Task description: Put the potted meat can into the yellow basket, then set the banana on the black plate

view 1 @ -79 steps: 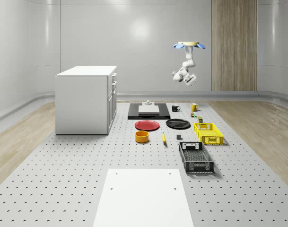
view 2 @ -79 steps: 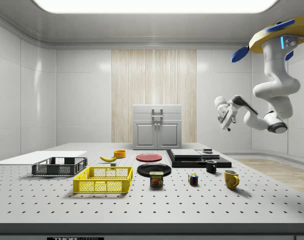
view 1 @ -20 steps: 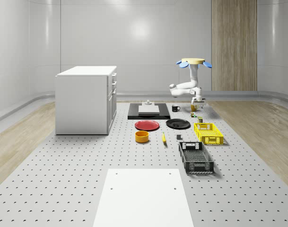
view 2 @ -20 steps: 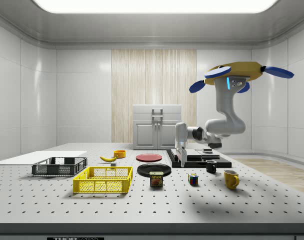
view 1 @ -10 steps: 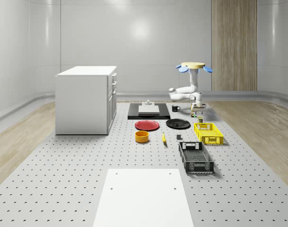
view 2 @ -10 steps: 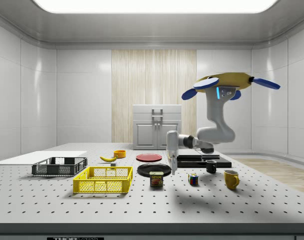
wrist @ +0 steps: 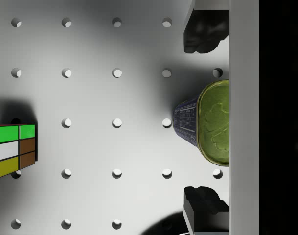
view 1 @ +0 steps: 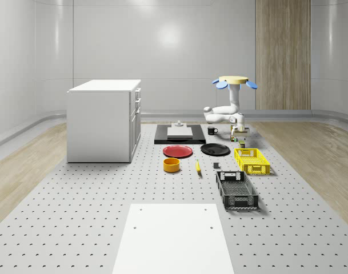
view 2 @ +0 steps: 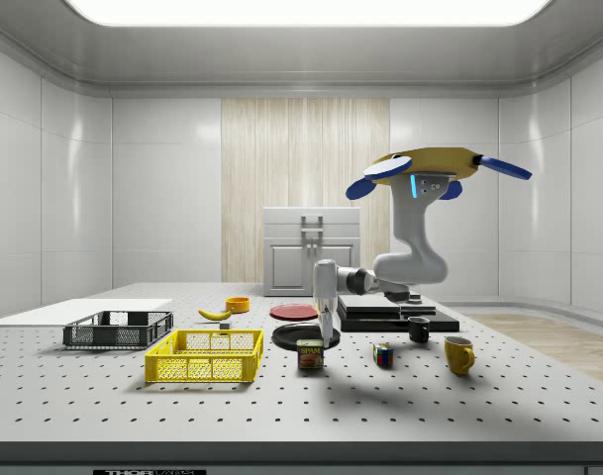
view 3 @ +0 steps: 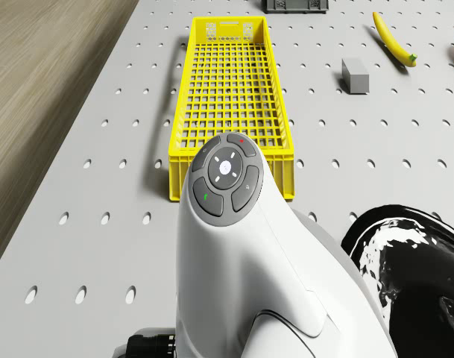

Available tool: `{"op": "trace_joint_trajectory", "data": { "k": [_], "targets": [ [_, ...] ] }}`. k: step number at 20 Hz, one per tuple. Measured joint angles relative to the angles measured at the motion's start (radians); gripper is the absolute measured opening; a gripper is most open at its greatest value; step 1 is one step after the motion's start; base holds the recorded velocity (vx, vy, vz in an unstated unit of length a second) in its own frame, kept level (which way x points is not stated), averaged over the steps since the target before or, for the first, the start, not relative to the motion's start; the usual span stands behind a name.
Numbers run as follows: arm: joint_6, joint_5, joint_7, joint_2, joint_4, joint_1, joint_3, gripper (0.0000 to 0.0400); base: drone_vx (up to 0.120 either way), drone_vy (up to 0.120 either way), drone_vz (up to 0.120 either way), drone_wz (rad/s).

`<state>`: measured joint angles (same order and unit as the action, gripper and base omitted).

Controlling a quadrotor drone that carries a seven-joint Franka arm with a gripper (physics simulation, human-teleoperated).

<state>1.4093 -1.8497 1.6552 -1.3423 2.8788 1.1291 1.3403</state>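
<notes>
Hovering above the table, the drone hangs over the black cup and the dark tray, and its arm bends down so the gripper points straight at the table. In the side view the gripper is just above the potted meat can, a little toward that view's right. In the wrist view the two fingertips are spread wide, with the can sitting between them and nothing held yet. The can stands on the table near the yellow basket, with the black plate just behind it. The banana lies farther back, well away from the plate. The colored cube sits near the can. I think the grab comes next. The can is about in the middle of the fingers, but one finger could bump its top and knock it over. If the drone wobbles, the fingers could close crooked and the can could slip out.
</notes>
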Motion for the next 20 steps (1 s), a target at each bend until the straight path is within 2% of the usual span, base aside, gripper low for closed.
{"op": "trace_joint_trajectory", "data": {
  "k": [9, 20],
  "targets": [
    [0.027, 0.013, 0.006, -0.029, -0.002, 0.007, 0.006, 0.0400, 0.116, 0.000, 0.000, 0.000],
    [0.093, -0.063, 0.003, -0.068, -0.020, 0.013, -0.082, 0.0400, 0.000, 0.000, 0.000, 0.000]
  ]
}}
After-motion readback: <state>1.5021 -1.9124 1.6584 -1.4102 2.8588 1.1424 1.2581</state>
